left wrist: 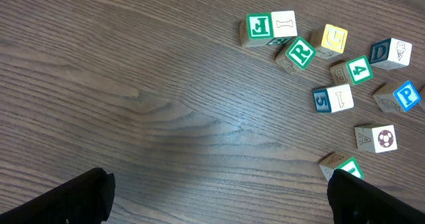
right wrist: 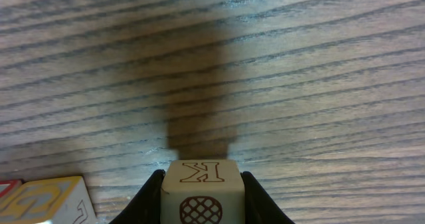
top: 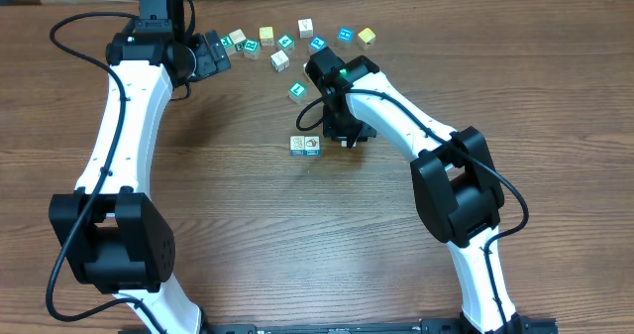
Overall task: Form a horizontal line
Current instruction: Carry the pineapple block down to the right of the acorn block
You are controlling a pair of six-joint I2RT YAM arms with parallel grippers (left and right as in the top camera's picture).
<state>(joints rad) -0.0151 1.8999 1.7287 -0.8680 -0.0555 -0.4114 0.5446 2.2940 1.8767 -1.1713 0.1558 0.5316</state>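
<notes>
The horizontal line (top: 304,146) shows as two small cubes side by side near the table's middle; one has a teal side. The same cubes sit at the lower left of the right wrist view (right wrist: 56,201). My right gripper (top: 347,133) is just right of the row and shut on a pale cube (right wrist: 202,187) with a brown K and a hatched ball, down at the table. My left gripper (top: 216,54) is open and empty, left of the loose cubes; between its fingers (left wrist: 226,204) is bare wood.
Several loose lettered cubes (top: 297,39) are scattered along the back, with yellow ones among them (top: 367,37). One teal-green cube (top: 297,90) lies apart, between the cluster and the row. The cluster also shows in the left wrist view (left wrist: 332,71).
</notes>
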